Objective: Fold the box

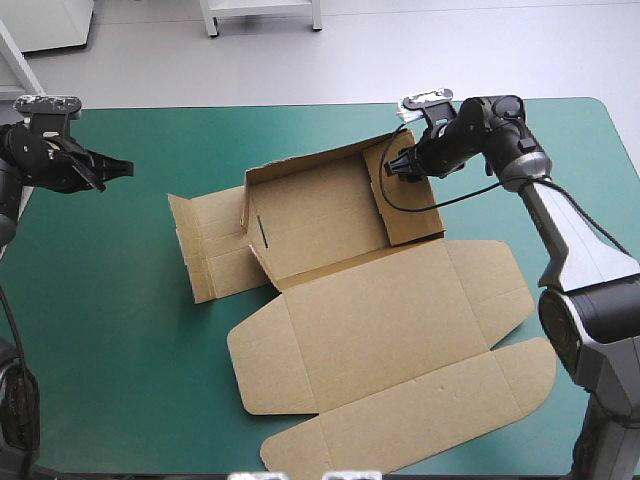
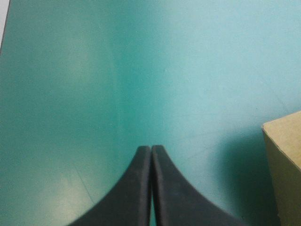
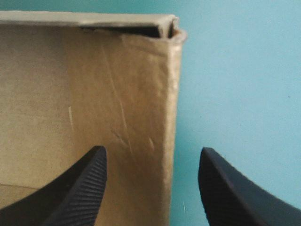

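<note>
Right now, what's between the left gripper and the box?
Nothing: only bare teal-green cover lies between the left gripper and the box, plain in the high view.

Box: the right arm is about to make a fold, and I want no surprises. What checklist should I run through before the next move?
1. Right gripper open, astride the box's right wall: ok.
2. Left gripper shut, over bare teal-green cover, clear of the box: ok.
3. Far wall raised: ok.
4. Left wall raised: not ok, it lies flat.
5. Lid flat on the cover: ok.
6. Right wall's tuck firm: cannot tell.
</note>
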